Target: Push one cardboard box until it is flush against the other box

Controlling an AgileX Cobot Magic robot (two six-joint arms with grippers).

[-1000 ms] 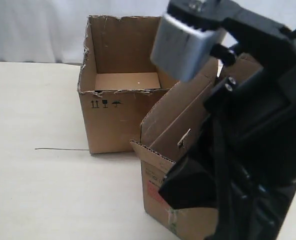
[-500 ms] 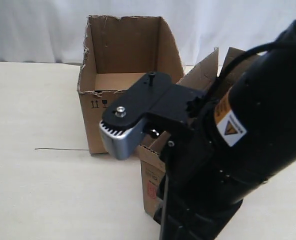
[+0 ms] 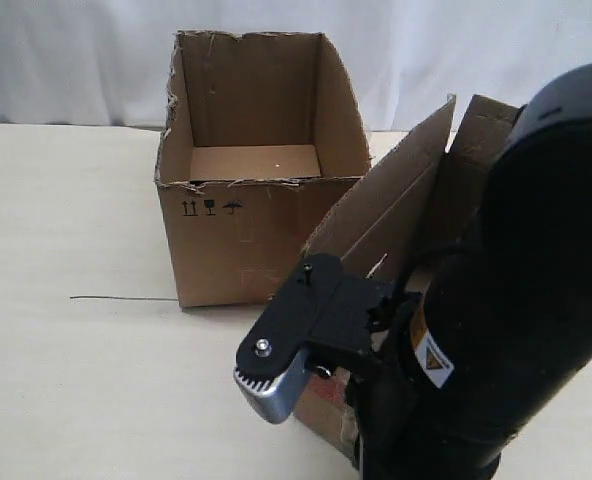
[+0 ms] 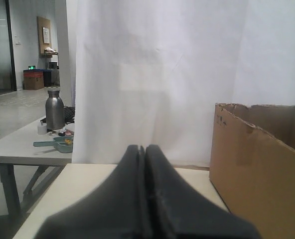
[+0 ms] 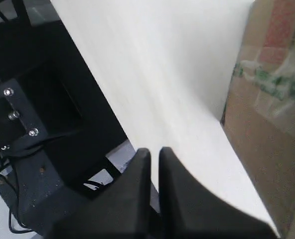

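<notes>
The other box [image 3: 246, 190], wide with a ragged rim and black handling symbols, stands open at the back of the table. The cardboard box [image 3: 386, 215] stands right of it and nearer, one flap raised. My right arm [image 3: 516, 330] covers most of it, so whether the two boxes touch is hidden. The right wrist view shows its side [image 5: 272, 84] with the red label and green-printed tape. My right gripper [image 5: 151, 152] is shut and empty beside it, over the table edge. In the left wrist view my left gripper [image 4: 143, 149] is shut and empty, left of the other box [image 4: 257, 164].
A thin dark line [image 3: 126, 298] lies on the pale table [image 3: 76, 380] left of the boxes. A white curtain [image 3: 76, 60] hangs behind. A black frame [image 5: 48, 124] lies below the table edge. A second table with a steel bottle [image 4: 54, 108] stands farther off.
My right arm has swung down in front of the cardboard box, its wrist camera dropping from the top of the view to the lower middle. The other box has not moved.
</notes>
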